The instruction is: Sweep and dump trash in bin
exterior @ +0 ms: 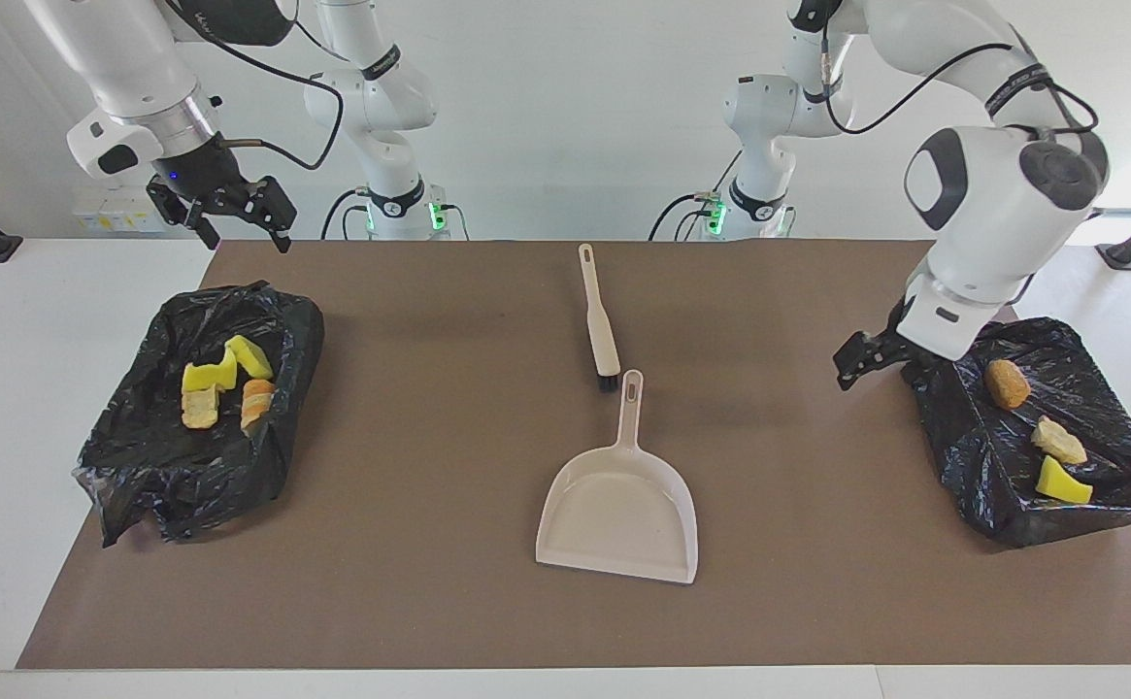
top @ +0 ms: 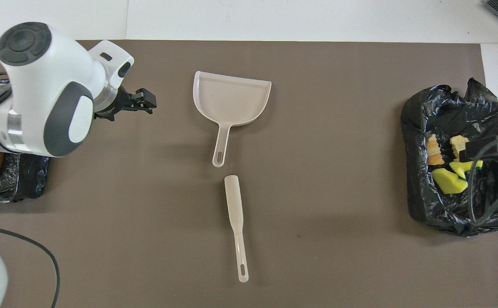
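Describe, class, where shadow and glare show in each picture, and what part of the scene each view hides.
Facing view: soft shadow on the brown mat beside the dustpan; bright window glare at the frame edge by the left arm. Overhead view: the left arm's body covers most of the bin at its end, and cables cross the other bin; its black liner glints.

light: bright and even, seems to come from above | shadows: soft, short, under the dustpan (exterior: 617, 505) and beside the black bin bags (exterior: 198, 419) | glare: small shine on bag folds; window edge perhaps overexposed | focus: sharp in both views | distortion: little at edges
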Controlling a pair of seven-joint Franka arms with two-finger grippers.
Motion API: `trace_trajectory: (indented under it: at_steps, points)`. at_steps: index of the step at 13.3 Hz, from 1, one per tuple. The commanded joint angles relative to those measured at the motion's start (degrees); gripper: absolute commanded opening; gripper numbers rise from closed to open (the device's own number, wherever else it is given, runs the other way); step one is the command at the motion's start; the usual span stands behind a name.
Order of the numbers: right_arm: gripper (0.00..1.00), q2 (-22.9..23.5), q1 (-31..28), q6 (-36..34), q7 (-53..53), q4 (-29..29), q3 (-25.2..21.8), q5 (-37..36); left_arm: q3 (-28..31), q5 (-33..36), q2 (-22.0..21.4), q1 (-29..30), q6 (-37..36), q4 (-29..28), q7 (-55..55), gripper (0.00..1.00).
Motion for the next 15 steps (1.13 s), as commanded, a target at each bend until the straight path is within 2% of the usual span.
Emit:
trace_trajectory:
  at_steps: [1, 2, 4, 6, 8, 15]
  points:
    - [1.00, -1.2, -0.4, 0.6, -0.7, -1.3, 0.2, 1.0, -0.2, -0.7, -5.3, 0.7, -3.1, -2.1, 2.4, 1.00]
    - [1.00, -1.2, -0.4, 0.6, -0.7, -1.3, 0.2, 1.0, -0.2, -0.4, -7.0, 0.7, -4.9, -2.4, 2.7, 1.00]
    - [1.00, -1.2, -0.4, 0.6, -0.7, -1.3, 0.2, 1.0, -0.4, 3.0, -7.9, 0.0, -8.7, -1.3, 3.4, 1.00]
    - [1.00, -1.2, -0.4, 0.6, -0.7, -1.3, 0.2, 1.0, -0.5, 3.3, -11.2, 0.0, -10.2, -1.8, 3.4, 1.00]
    - [1.00, -1.1, -0.4, 0.6, -0.7, -1.3, 0.2, 1.0, -0.5, 3.4, -14.3, -0.2, -12.0, -6.1, 3.8, 1.00]
    - [1.00, -1.2, -0.4, 0.6, -0.7, -1.3, 0.2, 1.0, -0.5, 3.3, -14.0, 0.3, -11.4, -5.3, 3.9, 1.00]
